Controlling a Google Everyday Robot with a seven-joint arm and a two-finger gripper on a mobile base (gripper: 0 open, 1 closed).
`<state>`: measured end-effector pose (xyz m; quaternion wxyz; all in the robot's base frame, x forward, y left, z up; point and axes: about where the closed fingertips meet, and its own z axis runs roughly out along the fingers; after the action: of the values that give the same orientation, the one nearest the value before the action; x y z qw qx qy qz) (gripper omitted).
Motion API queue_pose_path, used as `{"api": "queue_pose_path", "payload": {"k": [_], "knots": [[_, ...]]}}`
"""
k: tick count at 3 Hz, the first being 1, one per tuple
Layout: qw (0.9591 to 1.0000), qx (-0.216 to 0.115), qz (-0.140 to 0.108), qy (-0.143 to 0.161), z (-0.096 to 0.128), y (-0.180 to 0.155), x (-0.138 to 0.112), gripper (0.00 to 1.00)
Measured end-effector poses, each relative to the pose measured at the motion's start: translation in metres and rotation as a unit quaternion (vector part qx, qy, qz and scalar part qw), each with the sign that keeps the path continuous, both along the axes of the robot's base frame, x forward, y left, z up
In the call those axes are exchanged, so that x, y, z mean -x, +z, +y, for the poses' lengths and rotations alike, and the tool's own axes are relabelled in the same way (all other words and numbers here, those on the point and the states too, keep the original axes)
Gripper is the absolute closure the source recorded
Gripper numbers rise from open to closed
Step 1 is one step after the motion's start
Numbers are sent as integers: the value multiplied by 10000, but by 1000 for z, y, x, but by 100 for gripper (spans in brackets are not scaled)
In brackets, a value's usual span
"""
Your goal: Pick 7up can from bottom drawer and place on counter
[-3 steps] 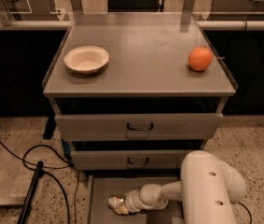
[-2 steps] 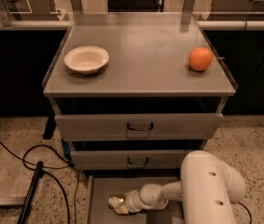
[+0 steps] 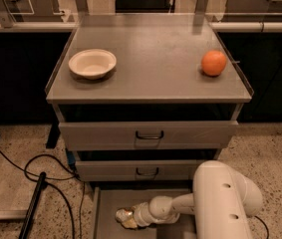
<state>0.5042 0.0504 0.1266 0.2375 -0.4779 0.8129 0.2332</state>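
The bottom drawer (image 3: 111,203) stands pulled open at the foot of the cabinet, its flat grey floor showing. The 7up can (image 3: 124,215), small and silvery, lies on that floor at the left. My gripper (image 3: 129,218) reaches in from the right, low inside the drawer, and sits right at the can, touching or around it. My white arm (image 3: 220,198) fills the lower right and hides the drawer's right part. The counter (image 3: 155,54) is the flat grey top of the cabinet above.
A white bowl (image 3: 92,63) sits on the counter's left and an orange (image 3: 213,62) on its right. Two upper drawers with black handles (image 3: 149,135) are closed. Black cables (image 3: 41,183) trail on the speckled floor at the left.
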Motion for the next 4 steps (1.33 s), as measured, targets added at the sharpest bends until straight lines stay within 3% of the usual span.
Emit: {"api": "queue_pose_path", "payload": {"k": [1,2,3,4], "knots": [[9996,40,97,-249,-15,11,5,100],[9969,210,83,-757,-47,42,11,100],[9897,398,-77,-1376,-83,84,22,100],[9809,627,-361,-1806,-119,132,38,100]]}}
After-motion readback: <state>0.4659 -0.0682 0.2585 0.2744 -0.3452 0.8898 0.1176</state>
